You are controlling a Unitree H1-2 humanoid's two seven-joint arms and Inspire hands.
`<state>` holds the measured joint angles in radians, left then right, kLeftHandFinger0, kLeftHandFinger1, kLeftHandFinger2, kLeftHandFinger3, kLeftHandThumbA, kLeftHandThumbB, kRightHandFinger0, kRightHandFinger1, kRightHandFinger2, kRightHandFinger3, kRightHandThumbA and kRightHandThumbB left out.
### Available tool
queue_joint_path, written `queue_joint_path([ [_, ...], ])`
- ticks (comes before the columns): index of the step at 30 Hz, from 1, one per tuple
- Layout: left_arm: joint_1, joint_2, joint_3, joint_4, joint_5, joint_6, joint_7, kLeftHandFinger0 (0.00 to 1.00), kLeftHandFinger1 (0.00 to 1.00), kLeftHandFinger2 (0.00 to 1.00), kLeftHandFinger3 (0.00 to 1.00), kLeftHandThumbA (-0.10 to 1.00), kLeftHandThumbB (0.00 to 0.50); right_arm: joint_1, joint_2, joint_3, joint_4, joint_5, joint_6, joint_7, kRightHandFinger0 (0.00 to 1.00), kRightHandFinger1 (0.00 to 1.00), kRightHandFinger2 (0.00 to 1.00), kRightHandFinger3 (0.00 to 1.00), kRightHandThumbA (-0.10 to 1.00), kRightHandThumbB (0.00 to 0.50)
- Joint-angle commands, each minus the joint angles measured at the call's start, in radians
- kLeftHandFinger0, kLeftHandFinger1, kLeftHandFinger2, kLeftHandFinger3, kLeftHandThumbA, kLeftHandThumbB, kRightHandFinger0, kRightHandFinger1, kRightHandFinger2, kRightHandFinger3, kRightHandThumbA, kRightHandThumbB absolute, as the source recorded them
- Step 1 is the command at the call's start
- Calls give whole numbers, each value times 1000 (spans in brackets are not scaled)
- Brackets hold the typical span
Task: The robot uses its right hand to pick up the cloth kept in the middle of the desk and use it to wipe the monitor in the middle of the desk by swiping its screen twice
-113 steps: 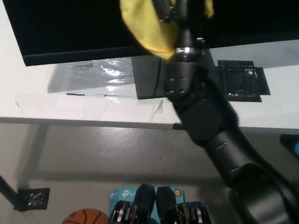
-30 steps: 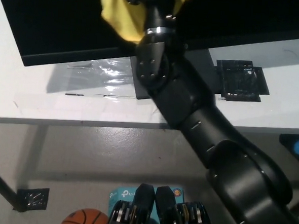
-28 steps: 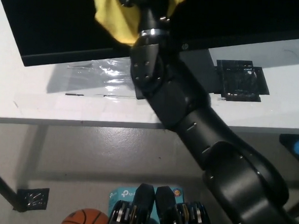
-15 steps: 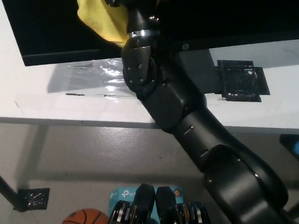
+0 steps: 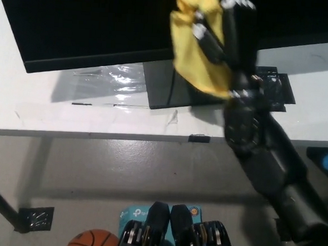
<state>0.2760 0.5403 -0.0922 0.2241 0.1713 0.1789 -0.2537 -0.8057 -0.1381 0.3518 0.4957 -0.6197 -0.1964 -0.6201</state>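
My right hand [image 5: 223,26], clenched on the yellow cloth [image 5: 198,58], has swept back rightward across the monitor [image 5: 86,23], likely finishing a swipe.

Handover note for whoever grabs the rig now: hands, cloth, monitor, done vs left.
Right hand: shut on the yellow cloth, held up in front of the monitor near the lower edge of its screen, right of the middle. The picture is blurred there, so contact with the screen cannot be confirmed.
Left hand: not in view.
Monitor stands on the white desk, its stand base behind the cloth.
Done: cloth picked up and brought to the screen.
Left: swipe count cannot be told from this picture; finish the two swipes.
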Motion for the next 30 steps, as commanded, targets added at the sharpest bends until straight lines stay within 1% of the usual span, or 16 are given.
queue_joint_path([
  [1, 13, 14, 20, -11, -9, -27, 1, 715, 717, 881, 1000, 599, 110, 25, -49, -15, -82, -14, -23, 73, 0, 15, 126, 568, -100, 47],
  [2, 12, 13, 21, -13, -9, -23, 1, 717, 720, 884, 1000, 600, 110, 33, -58, -17, -90, -10, -13, 92, 0, 14, 137, 573, -100, 46],
  [3, 13, 17, 20, -18, -6, -25, 0, 697, 693, 864, 1000, 607, 99, 47, -82, -28, -62, -11, -13, 86, 0, 0, 113, 558, -100, 71],
  [5, 14, 17, 22, -21, -5, -25, 0, 677, 674, 850, 1000, 605, 100, 47, -87, -32, -51, -10, -15, 86, 0, 0, 107, 545, -100, 73],
  [7, 17, 18, 25, -23, -4, -31, 4, 673, 676, 841, 1000, 597, 97, 40, -114, -35, 11, -28, -31, 59, 0, 0, 57, 539, -100, 84],
  [13, 22, 17, 26, -22, -2, -45, 7, 683, 692, 851, 1000, 641, 103, 13, -156, -39, 144, -33, -30, 60, 0, 0, 89, 553, -100, 94],
  [15, 23, 15, 35, -13, -16, -50, 3, 654, 656, 828, 1000, 619, 101, -3, -168, -36, 221, -21, -56, 63, 0, 0, 80, 551, -100, 111],
  [16, 24, 14, 36, -18, -13, -42, 5, 663, 674, 837, 1000, 622, 114, -9, -180, -31, 254, -34, -40, 60, 0, 0, 59, 538, -100, 114],
  [20, 27, 14, 39, -22, -8, -32, 5, 651, 672, 841, 1000, 623, 109, -34, -211, -22, 338, -39, 4, 96, 0, 0, 52, 572, -100, 118],
  [21, 30, 17, 43, -33, -9, -27, 4, 651, 671, 841, 1000, 620, 102, -43, -215, -18, 359, -48, -4, 78, 0, 0, 26, 557, -100, 138],
  [24, 32, 17, 49, -52, -5, -9, 4, 618, 657, 833, 1000, 597, 93, -55, -235, -20, 401, -45, -4, 78, 0, 0, 0, 484, -100, 128],
  [26, 25, 14, 51, -31, -4, -27, 9, 611, 641, 810, 1000, 591, 97, -53, -246, -13, 405, -54, 9, 94, 0, 0, 47, 446, -100, 116],
  [27, 25, 13, 54, -33, -7, -21, 6, 633, 667, 839, 1000, 601, 108, -55, -252, 1, 414, -67, 28, 110, 3, 56, 130, 564, -100, 117],
  [28, 25, 13, 56, -35, -9, -19, 5, 636, 669, 843, 1000, 603, 108, -56, -253, 7, 418, -72, 36, 117, 0, 28, 129, 567, -100, 123],
  [29, 28, 13, 58, -44, -8, -18, 4, 625, 656, 843, 1000, 611, 114, -56, -256, 17, 418, -79, 59, 137, 0, 27, 156, 622, -100, 125],
  [30, 27, 14, 59, -43, -6, -19, 4, 627, 658, 841, 1000, 625, 117, -56, -256, 22, 425, -64, 87, 201, 103, 146, 269, 643, -100, 124],
])
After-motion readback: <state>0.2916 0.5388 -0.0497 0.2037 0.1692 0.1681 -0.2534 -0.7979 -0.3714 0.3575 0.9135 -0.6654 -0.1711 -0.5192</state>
